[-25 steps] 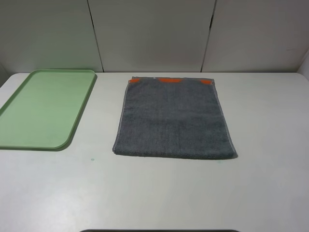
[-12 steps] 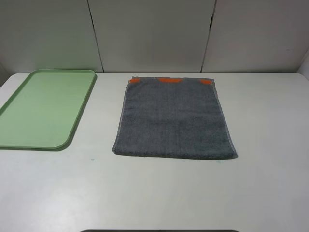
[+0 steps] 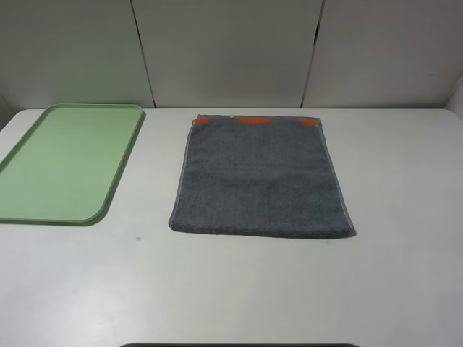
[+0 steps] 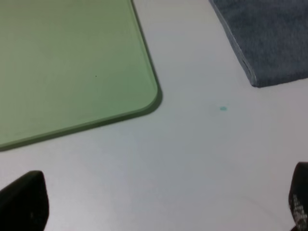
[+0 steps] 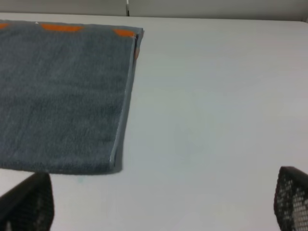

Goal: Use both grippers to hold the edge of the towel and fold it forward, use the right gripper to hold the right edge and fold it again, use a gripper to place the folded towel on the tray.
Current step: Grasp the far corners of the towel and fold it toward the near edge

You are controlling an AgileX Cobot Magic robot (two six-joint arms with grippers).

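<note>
On the white table [image 3: 239, 289], as seen from high up, the dark grey towel [image 3: 260, 177] is laid flat near the middle. Orange patches [image 3: 253, 120] are seen along its far edge, and its plain near edge [image 3: 260, 233] is turned toward the camera. The pale green tray [image 3: 69, 159] is set to the left of the towel, with bare table between them.

Through the left wrist camera, the left gripper [image 4: 161, 202] is seen with its two black fingers [image 4: 24, 202] spread far apart over bare table. One rounded corner of the tray and one corner of the towel are seen beyond it, well apart. A tiny green speck [image 4: 222, 109] is seen on the table between them.

Through the right wrist camera, the right gripper [image 5: 160, 199] is also seen spread wide, with bare table between its fingers. One finger is seen near the towel's plain edge. The towel's right side is shown, with a lighter hem [image 5: 124, 103] running along it.
</note>
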